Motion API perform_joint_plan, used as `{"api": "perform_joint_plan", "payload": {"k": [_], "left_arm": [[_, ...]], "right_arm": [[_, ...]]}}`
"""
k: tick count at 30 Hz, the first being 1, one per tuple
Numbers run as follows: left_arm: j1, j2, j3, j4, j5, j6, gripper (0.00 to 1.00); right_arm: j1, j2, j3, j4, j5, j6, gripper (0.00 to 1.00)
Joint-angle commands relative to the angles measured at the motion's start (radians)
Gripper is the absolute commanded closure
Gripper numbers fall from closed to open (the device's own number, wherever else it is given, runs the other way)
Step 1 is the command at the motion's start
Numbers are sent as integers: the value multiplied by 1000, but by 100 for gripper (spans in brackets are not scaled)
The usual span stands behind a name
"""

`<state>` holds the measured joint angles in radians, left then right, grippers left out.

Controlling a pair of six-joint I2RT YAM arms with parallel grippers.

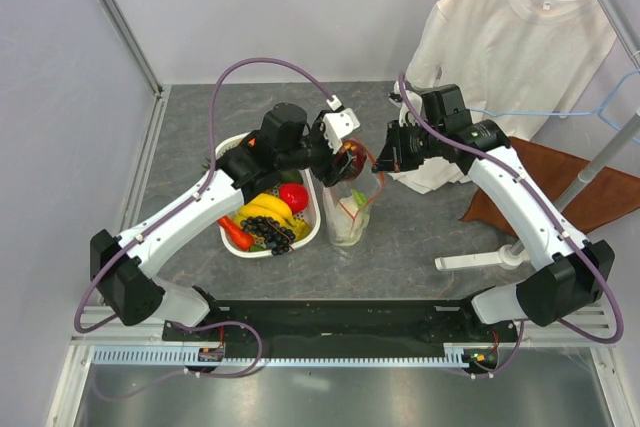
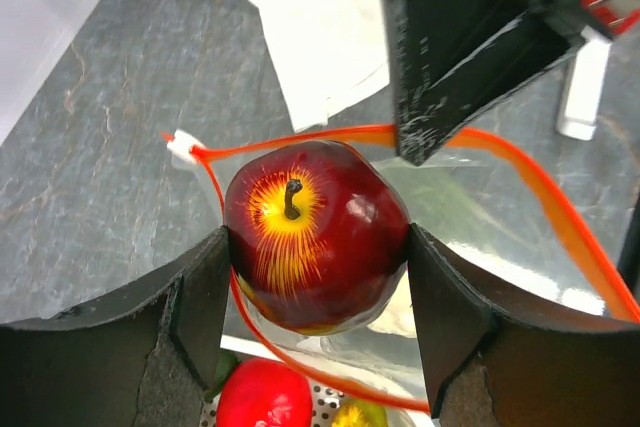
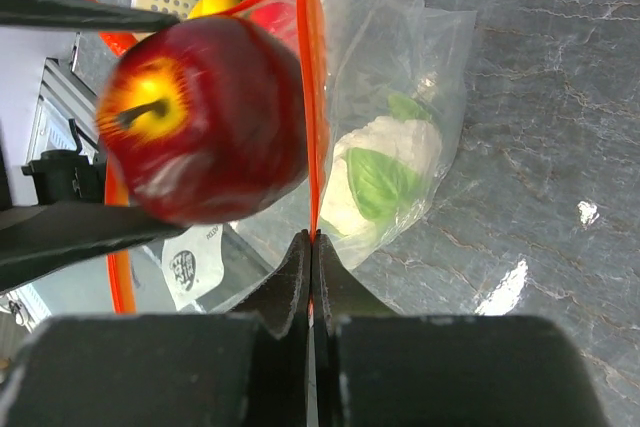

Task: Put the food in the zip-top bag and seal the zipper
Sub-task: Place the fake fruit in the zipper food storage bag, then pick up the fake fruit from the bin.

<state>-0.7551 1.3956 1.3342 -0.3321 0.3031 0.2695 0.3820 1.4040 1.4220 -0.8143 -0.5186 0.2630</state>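
My left gripper is shut on a dark red apple with a yellow stem end and holds it over the open mouth of the clear zip-top bag. The apple also shows in the top view and in the right wrist view. My right gripper is shut on the bag's red-orange zipper strip and holds that side of the mouth up. A white cauliflower with green leaves lies inside the bag. Bananas, a red round fruit, dark grapes and an orange piece lie in the white mesh basket.
A white T-shirt hangs on a hanger at the back right above a brown cloth. A white stand foot lies at the right. The basket stands just left of the bag.
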Motion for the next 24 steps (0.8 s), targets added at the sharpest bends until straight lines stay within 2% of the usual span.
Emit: {"api": "perform_joint_plan", "payload": {"k": [1,2,3,6,10,14,18,21,24], "left_arm": [[-7,39,42,28,-88,48,34],[-6,37,42,28,-90,48,30],[-6,40,42,28,-94,47,20],[-6,37,56,22,-117,39,9],[-6,8,72,4,-121,27,1],[2,-46,89,-38,-125,-9,0],[49,-138,74,-96,-99,-106,0],[132,-217,27,-154,-65,-176,0],[259,-268,-12,-240,-16,-211,0]], "right_arm": [[-12,4,40,29,6,12,100],[-15,4,40,29,11,18,100],[-23,7,40,27,12,19,100],[-29,16,49,27,9,25,100],[-31,33,75,27,6,30,100],[-32,44,91,26,5,30,100],[-32,47,91,27,12,19,100],[-34,55,104,41,-12,27,100],[-32,64,141,46,-56,35,100]]}}
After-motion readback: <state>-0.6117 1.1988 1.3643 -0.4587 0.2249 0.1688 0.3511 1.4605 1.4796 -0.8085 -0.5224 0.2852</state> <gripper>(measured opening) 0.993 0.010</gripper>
